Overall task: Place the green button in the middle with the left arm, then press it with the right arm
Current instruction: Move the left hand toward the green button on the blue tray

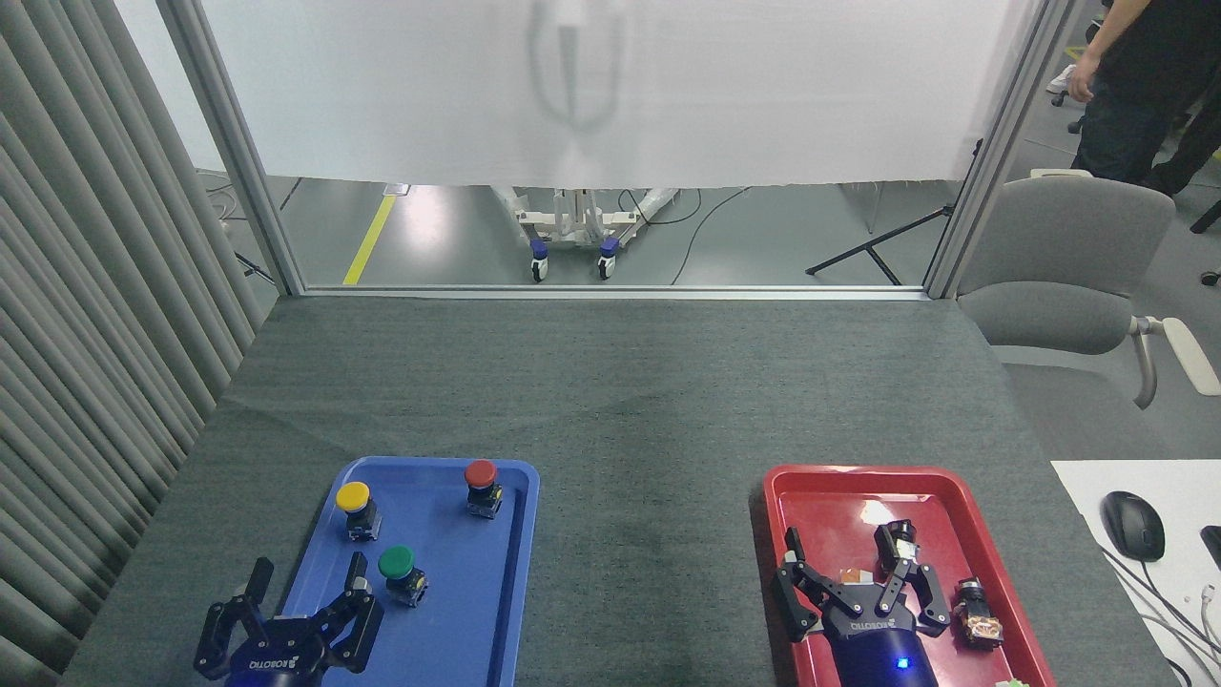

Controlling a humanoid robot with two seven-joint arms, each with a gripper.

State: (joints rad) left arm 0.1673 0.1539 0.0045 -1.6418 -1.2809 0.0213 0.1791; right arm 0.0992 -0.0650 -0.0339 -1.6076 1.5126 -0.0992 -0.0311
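Observation:
The green button (pixel 398 571) stands upright on the blue tray (pixel 496 592), near its middle. My left gripper (pixel 305 578) is open at the tray's near left corner, its right finger just left of the green button and not touching it. The middle (pixel 649 515) is bare dark grey cloth between the two trays. Over the near part of the red tray (pixel 820 496) my right gripper (pixel 844 558) hangs open with nothing between its fingers.
A yellow button (pixel 355 508) and a red button (pixel 482 487) also stand on the blue tray. Small parts (pixel 978 615) lie on the red tray. A grey chair (pixel 1059 267) and a person (pixel 1135 86) are at the far right. A mouse (pixel 1133 525) lies on a white desk.

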